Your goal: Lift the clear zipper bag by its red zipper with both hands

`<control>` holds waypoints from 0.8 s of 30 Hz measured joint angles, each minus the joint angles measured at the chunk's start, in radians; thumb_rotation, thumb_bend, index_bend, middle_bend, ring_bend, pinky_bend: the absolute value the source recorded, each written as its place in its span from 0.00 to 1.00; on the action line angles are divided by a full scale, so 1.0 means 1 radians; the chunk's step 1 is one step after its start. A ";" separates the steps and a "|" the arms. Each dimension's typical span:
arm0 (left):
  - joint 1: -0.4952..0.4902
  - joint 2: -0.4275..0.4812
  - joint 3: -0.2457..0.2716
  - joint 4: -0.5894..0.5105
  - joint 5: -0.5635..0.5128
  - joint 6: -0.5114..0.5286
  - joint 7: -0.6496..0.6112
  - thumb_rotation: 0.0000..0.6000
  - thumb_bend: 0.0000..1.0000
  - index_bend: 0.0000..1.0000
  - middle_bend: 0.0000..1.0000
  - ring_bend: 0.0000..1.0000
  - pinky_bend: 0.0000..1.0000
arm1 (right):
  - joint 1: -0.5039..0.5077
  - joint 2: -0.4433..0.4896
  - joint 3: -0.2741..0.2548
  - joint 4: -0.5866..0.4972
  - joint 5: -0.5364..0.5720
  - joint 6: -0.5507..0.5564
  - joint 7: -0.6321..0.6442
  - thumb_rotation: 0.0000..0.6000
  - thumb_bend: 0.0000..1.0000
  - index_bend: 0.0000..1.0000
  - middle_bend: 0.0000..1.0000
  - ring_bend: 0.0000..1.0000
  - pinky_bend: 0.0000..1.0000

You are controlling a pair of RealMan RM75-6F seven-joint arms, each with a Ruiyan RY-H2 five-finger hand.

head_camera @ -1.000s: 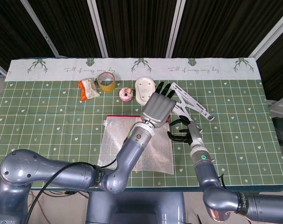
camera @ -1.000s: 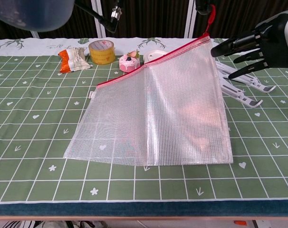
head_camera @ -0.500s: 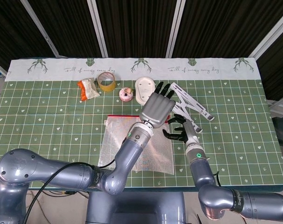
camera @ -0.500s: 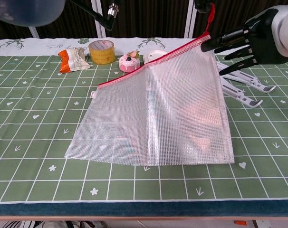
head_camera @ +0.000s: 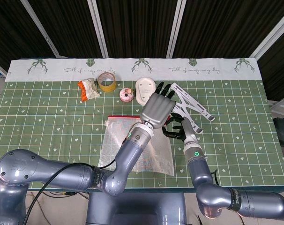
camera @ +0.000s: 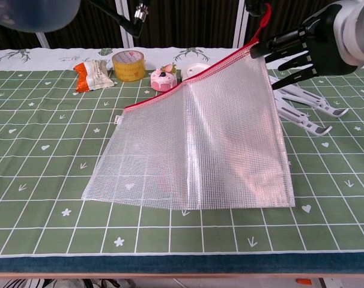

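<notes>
Fingers [camera: 285, 41] of the right hand [camera: 317, 45] were spread, tips beside the zipper [camera: 197, 75], grasping nothing. The bag [camera: 200, 144] stood raised at its right corner; left hand [head_camera: 157, 108] above, grip hidden. Tape [camera: 126, 65] lay beyond.

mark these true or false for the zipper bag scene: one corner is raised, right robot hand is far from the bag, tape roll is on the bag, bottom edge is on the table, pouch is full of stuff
1. One zipper corner of the clear zipper bag is raised. True.
2. The right robot hand is far from the bag. False: its fingertips reach the raised corner of the red zipper.
3. The tape roll sits on the bag. False: it stands apart, behind the bag.
4. The bag's bottom edge rests on the table. True.
5. The bag is stuffed. False: it looks flat.
</notes>
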 measured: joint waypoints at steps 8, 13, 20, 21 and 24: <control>-0.001 0.005 0.003 -0.004 -0.001 0.002 -0.005 1.00 0.44 0.62 0.19 0.00 0.00 | -0.004 -0.002 0.010 0.003 0.011 0.002 -0.003 1.00 0.48 0.58 0.17 0.02 0.25; -0.001 0.010 0.007 -0.010 -0.001 0.003 -0.007 1.00 0.44 0.62 0.19 0.00 0.00 | -0.007 -0.001 0.016 -0.001 0.015 0.003 -0.008 1.00 0.51 0.60 0.18 0.02 0.25; 0.003 0.020 0.013 -0.024 -0.004 0.008 -0.012 1.00 0.44 0.62 0.19 0.00 0.00 | -0.014 0.005 0.031 -0.011 0.021 0.000 -0.011 1.00 0.53 0.61 0.19 0.02 0.25; 0.004 0.021 0.014 -0.028 -0.004 0.008 -0.013 1.00 0.44 0.62 0.19 0.00 0.00 | -0.015 0.006 0.033 -0.013 0.022 0.000 -0.011 1.00 0.53 0.62 0.19 0.02 0.25; 0.011 0.029 0.022 -0.040 -0.002 0.011 -0.017 1.00 0.44 0.62 0.19 0.00 0.00 | -0.018 0.012 0.039 -0.020 0.024 -0.001 -0.011 1.00 0.53 0.62 0.19 0.02 0.25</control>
